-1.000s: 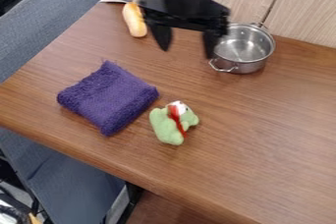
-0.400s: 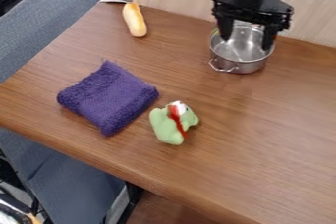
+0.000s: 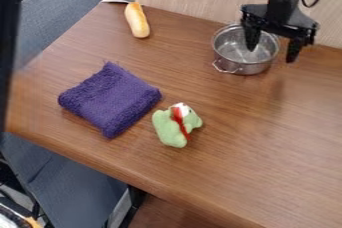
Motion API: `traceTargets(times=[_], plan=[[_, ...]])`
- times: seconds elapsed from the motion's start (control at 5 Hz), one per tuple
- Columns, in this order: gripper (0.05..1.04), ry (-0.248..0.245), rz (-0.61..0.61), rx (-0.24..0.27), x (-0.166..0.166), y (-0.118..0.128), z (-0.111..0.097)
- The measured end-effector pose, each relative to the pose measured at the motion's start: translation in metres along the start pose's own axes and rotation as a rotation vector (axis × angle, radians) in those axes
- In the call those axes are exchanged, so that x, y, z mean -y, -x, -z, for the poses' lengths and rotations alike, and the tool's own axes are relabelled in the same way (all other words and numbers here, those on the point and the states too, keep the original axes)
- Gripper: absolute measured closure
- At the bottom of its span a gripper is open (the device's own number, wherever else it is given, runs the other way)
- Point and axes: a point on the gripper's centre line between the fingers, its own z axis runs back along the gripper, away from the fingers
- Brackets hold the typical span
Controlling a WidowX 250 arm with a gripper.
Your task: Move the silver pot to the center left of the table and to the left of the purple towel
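Silver round metal pot (image 3: 234,55) with a thin wire loop handle (image 3: 228,68) on its near side: it sits upright on the brown wooden table (image 3: 247,152), in the upper right of the frame, close to the pale wood panel (image 3: 194,4) behind. I have nothing in my grip. My black gripper (image 3: 270,55) is at the pot's right side, its fingers spread wide, one over the pot's opening and the other out past the right rim.

As I judge it, I have only the approach to show for the task. The grasp, the lift, the carry across and the setting down are all left to do. The folded purple towel (image 3: 110,99) lies in the left half of the frame, and the place I am meant to reach is beyond its left side, so the pot is well apart from its goal, on the wrong side of the cloth.

My own body covers part of the pot's far right rim, and I cannot make out a second handle there. How high my fingertips are against the rim, or whether either one touches metal, I cannot tell. My arm is cut off by the top edge. A dark, blurred upright shape (image 3: 8,37) at the left edge hides part of the table's left end, close to where the pot should go; I cannot say what it is.
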Motion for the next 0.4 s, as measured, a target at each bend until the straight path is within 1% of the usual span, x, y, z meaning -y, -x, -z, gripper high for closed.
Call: traceTargets(times=[0.2, 0.4], plan=[[0.118, -0.002, 0.018, -0.038, 0.0024, 0.0005, 0.0135], [0.397, -0.012, 0.018, -0.035, 0.0007, 0.0036, 0.0193]])
